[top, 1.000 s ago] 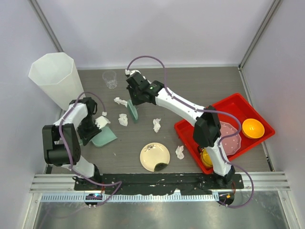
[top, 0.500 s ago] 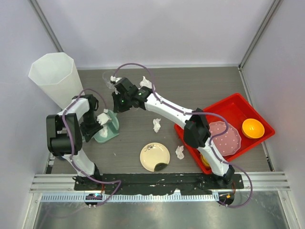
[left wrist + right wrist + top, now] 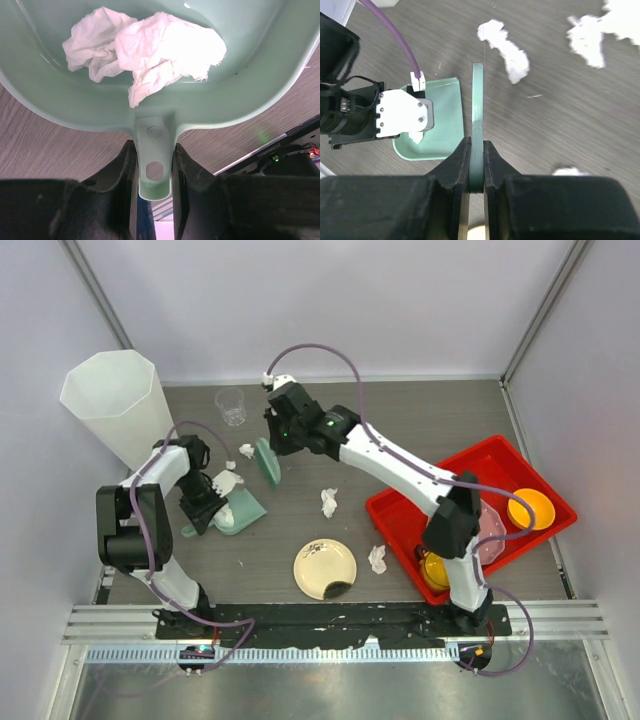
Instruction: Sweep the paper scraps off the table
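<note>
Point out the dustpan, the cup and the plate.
dustpan (image 3: 154, 150), left wrist view, on its handle.
cup (image 3: 231, 407), top view, on its open mouth.
plate (image 3: 324, 570), top view, on its bare middle.

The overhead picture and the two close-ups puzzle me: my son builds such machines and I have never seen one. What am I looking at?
Two robot arms stand at the near edge of the table. The overhead picture comes from a fixed camera above them; each close-up comes from a camera on one wrist. The left gripper is closed on the handle of a green dustpan, which holds some paper scraps. The right gripper pinches a thin green sweeper blade. On the table lie loose scraps, a cream plate, a clear cup, a tall white bin and a red tray of dishes.
</note>
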You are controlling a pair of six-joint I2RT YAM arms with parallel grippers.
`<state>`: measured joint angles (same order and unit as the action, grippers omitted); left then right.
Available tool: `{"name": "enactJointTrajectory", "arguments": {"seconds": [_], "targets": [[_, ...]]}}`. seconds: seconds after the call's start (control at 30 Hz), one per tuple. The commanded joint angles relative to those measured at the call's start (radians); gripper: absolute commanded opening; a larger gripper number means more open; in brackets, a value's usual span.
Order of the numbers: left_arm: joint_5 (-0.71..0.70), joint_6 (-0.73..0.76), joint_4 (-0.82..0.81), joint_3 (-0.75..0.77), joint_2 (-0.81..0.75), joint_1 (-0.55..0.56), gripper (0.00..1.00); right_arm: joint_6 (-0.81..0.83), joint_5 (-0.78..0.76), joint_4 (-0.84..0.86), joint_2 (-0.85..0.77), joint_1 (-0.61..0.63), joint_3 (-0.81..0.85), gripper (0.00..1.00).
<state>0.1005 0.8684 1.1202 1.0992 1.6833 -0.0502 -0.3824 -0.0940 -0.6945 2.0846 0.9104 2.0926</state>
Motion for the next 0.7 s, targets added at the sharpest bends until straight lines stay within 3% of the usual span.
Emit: {"name": "enactJointTrajectory", "arguments": {"seconds": [0.0, 0.13, 0.27, 0.47, 0.67], "targets": [[0.042, -0.032, -0.002, 0.019, -0.05, 0.08, 0.0, 0.076, -0.185, -0.056, -0.211, -0.019, -0.072, 0.01], [0.018, -0.06, -0.031, 0.014, -0.045, 0.122, 0.0, 0.053, -0.268, -0.063, -0.372, -0.105, -0.245, 0.01], [-0.01, -0.075, -0.053, 0.001, -0.053, 0.19, 0.0, 0.037, -0.421, -0.166, -0.411, -0.119, -0.322, 0.01], [-0.065, -0.127, -0.071, 0.031, -0.017, 0.3, 0.0, 0.016, -0.45, -0.247, -0.342, -0.12, -0.345, 0.01], [-0.146, -0.137, -0.071, 0.034, 0.026, 0.378, 0.0, -0.03, -0.369, -0.168, -0.31, -0.12, -0.439, 0.01]]}}
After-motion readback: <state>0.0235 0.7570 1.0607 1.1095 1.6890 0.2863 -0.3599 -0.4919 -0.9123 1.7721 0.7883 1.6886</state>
